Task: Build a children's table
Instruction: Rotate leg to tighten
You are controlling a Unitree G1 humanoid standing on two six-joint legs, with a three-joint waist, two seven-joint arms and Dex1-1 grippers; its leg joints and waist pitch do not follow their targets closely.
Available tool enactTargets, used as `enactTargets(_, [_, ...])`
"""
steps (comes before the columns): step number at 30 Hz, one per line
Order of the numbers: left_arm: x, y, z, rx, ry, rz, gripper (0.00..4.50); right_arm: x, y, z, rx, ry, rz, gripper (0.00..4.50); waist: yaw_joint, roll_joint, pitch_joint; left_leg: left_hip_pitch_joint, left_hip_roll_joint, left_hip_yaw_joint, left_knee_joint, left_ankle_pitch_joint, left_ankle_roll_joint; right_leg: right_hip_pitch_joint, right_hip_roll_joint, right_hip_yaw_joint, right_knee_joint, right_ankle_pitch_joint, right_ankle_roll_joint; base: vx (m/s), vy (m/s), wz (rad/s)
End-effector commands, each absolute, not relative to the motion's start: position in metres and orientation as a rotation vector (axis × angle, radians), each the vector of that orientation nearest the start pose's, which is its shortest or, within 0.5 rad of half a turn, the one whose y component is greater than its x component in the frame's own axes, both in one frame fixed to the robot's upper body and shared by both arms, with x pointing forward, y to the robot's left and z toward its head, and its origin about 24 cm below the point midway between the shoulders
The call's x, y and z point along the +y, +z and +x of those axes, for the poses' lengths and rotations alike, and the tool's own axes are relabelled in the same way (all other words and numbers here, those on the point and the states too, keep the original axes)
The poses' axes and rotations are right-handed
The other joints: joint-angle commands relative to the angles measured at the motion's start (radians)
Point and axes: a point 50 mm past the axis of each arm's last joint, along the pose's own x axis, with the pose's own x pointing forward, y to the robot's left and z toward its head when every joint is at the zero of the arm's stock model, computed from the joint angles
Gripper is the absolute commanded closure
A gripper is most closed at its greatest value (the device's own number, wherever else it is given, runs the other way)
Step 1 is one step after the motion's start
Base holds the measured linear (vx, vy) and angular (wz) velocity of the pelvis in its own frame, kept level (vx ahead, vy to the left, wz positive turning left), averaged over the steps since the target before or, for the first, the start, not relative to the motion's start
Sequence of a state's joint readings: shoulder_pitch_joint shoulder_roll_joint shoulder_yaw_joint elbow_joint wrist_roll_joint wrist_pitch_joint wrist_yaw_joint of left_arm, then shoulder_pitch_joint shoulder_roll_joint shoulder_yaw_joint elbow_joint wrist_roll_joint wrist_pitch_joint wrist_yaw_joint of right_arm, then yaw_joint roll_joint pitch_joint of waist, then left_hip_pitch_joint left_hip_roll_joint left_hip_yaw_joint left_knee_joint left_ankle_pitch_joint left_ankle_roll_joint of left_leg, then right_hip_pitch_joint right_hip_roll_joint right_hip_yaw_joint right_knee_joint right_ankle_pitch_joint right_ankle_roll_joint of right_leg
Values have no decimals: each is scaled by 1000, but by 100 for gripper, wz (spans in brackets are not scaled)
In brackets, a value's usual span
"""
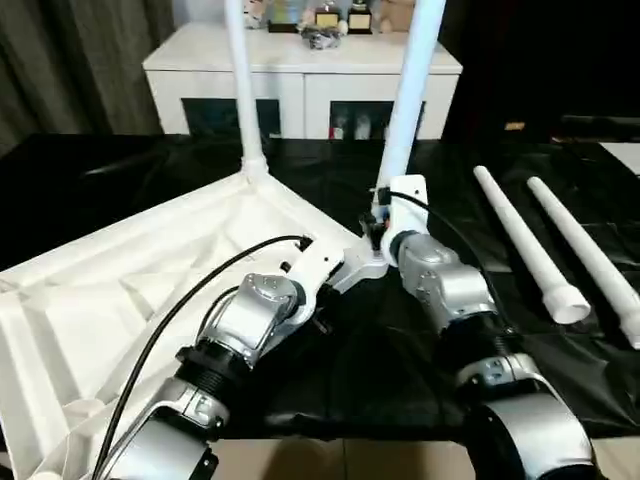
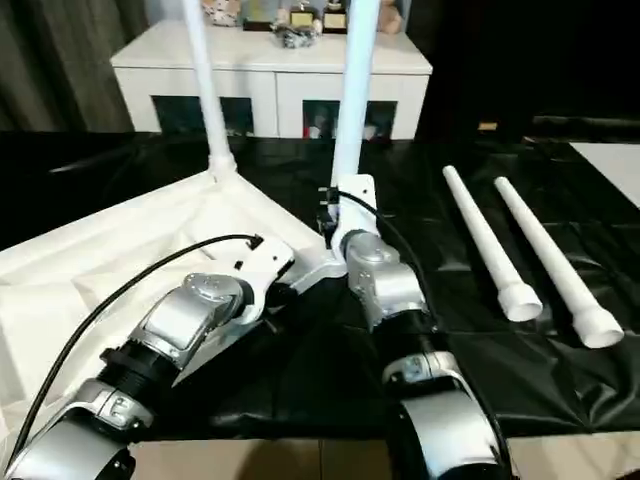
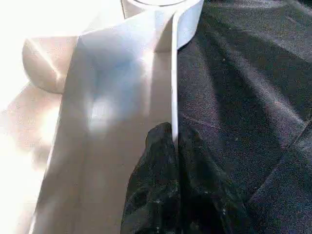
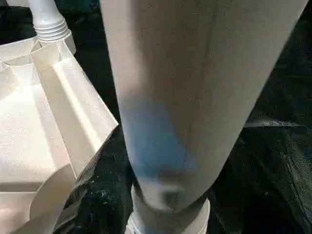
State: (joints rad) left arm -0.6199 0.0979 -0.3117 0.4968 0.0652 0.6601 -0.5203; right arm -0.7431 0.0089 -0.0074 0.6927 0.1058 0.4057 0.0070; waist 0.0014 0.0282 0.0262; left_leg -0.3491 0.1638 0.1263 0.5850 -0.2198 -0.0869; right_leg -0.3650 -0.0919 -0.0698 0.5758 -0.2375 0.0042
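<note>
The left gripper [image 3: 174,146] has its two black fingers [image 3: 156,195] pressed together on the thin upright rim of the table top [image 1: 150,290], one finger on each face of that wall, as the left wrist view shows. From the head camera this pinch lies near the picture's centre, at the near edge of the top, and the corner socket [image 3: 161,9] sits just beyond the fingertips along the same rim. The right gripper [image 1: 385,215] is at about 2 o'clock from the left one and close to it, held around the base of a standing leg [image 1: 410,90]; how its fingers stand on the tube cannot be told, since the leg's wide tapered shaft hides them in the right wrist view. That leg rises from the socket straight toward 12 o'clock. A second standing leg [image 1: 240,80] stands in the far corner of the top, at about 11 o'clock from the left gripper. The top lies underside up, ribs showing, spreading from the grippers toward 8 o'clock on the black work table [image 1: 400,340]. Two loose legs [image 1: 525,245] lie side by side on the black cover at 3 o'clock, well apart from both grippers. A white cabinet [image 1: 300,75] stands behind the table at 12 o'clock.
</note>
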Motion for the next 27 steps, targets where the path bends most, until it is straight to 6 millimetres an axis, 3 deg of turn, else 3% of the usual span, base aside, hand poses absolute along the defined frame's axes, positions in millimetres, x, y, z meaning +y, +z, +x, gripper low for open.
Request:
enactTargets(1, [71, 42, 331, 618, -707, 345, 450, -80, 7, 341, 652, 235, 17, 266, -2, 8, -18, 4, 45, -22, -110, -543, -45, 1, -60, 35, -94, -445, -96, 0, 0, 0])
enactTargets(5, [74, 43, 333, 616, -703, 349, 450, -75, 18, 348, 584, 268, 86, 266, -3, 6, -14, 10, 44, -23, -110, -584, -39, -7, -60, 33, -102, -510, -76, 0, 0, 0])
enactTargets(7, [75, 43, 333, 614, -702, 351, 450, -75, 23, 351, 562, 277, 84, 210, -2, 4, -12, 10, 44, -22, -110, -578, -33, -8, -61, 32, -106, -522, -71, 0, 0, 0])
enactTargets(9, [77, 44, 334, 609, -700, 353, 450, -75, 31, 355, 528, 296, 82, 210, -2, 2, -14, 8, 43, -21, -110, -559, -25, -7, -63, 32, -108, -526, -71, 0, 0, 0])
enactTargets(10, [77, 44, 334, 609, -700, 353, 450, -75, 31, 355, 528, 296, 82, 188, -2, 2, -14, 8, 43, -21, -110, -559, -25, -7, -63, 32, -108, -526, -71, 0, 0, 0])
enactTargets(12, [80, 46, 335, 597, -702, 360, 450, -75, 41, 359, 484, 336, 78, 173, 6, -2, -24, -8, 49, -17, -112, -449, -14, 8, -65, 37, -96, -409, -102, 0, 0, 0])
enactTargets(14, [81, 46, 335, 592, -704, 361, 450, -75, 43, 359, 471, 349, 74, 157, 10, -4, -21, -12, 49, -3, -110, -359, 4, 7, -62, 42, -87, -304, -144, 0, 0, 0])
enactTargets(17, [84, 48, 335, 562, -728, 370, 450, -80, 54, 361, 430, 389, 63, 128, 16, -5, -19, -2, 50, 10, -104, -341, 17, 1, -64, 43, -96, -386, -147, 0, 0, 0])
enactTargets(20, [87, 49, 333, 533, -763, 388, 450, -86, 61, 360, 409, 427, 56, 101, 21, -4, -25, -12, 57, 15, -104, -249, 22, 11, -61, 44, -82, -283, -161, 0, 0, 0])
enactTargets(21, [87, 49, 333, 533, -763, 388, 450, -86, 61, 360, 409, 427, 56, 101, 24, -4, -24, -8, 58, 21, -104, -265, 25, 4, -58, 44, -83, -288, -171, 0, 0, 0])
enactTargets(22, [90, 49, 331, 533, -783, 390, 450, -91, 64, 357, 403, 464, 50, 93, 27, -1, -24, -7, 57, 22, -105, -280, 22, 5, -56, 43, -84, -310, -166, 0, 0, 0])
enactTargets(23, [93, 49, 328, 530, -820, 397, 450, -99, 68, 351, 401, 514, 36, 80, 32, -5, -23, -11, 55, 22, -104, -294, 22, 5, -54, 45, -87, -333, -149, 0, 0, 0])
enactTargets(25, [96, 49, 325, 530, -851, 395, 450, -106, 70, 345, 401, 561, 20, 62, 42, -4, -30, -9, 58, 25, -101, -244, 28, 5, -52, 48, -79, -256, -150, 32, -16, 1])
enactTargets(27, [97, 49, 323, 527, -881, 394, 450, -111, 70, 342, 405, 582, 9, 53, 42, -2, -39, -13, 55, 32, -91, -163, 33, 9, -51, 47, -63, -129, -201, 71, -32, 2])
